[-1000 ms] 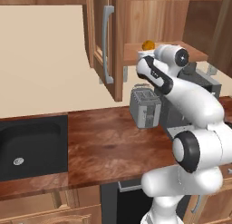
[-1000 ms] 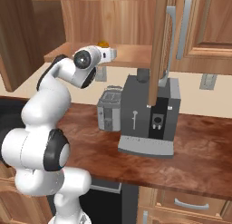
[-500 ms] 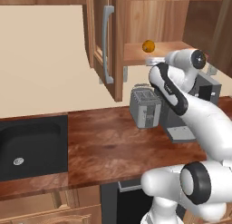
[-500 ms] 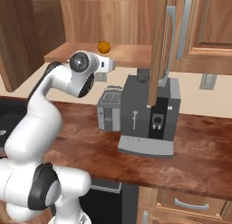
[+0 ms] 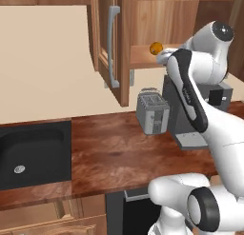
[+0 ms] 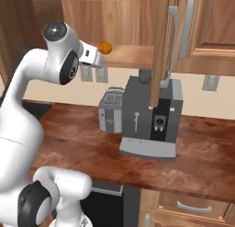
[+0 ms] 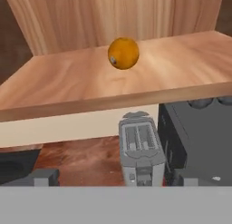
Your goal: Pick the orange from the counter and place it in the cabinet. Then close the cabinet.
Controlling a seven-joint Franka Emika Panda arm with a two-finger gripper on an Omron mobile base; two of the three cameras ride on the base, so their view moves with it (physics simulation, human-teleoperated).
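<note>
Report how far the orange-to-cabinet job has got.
Done: the orange rests on the cabinet shelf, off the counter, with nothing gripping it. In hand: the gripper sits just outside the shelf edge, facing the fruit; whether its jaws are open cannot be told. Left: the cabinet door stands open and needs shutting.

I see the orange (image 7: 123,53) with a smooth, faintly glossy skin on the cabinet (image 5: 119,44) shelf of pale matt wood grain. The bench (image 5: 114,153) is glossy dark reddish wood; the toaster (image 5: 152,111) looks like brushed grey metal.
</note>
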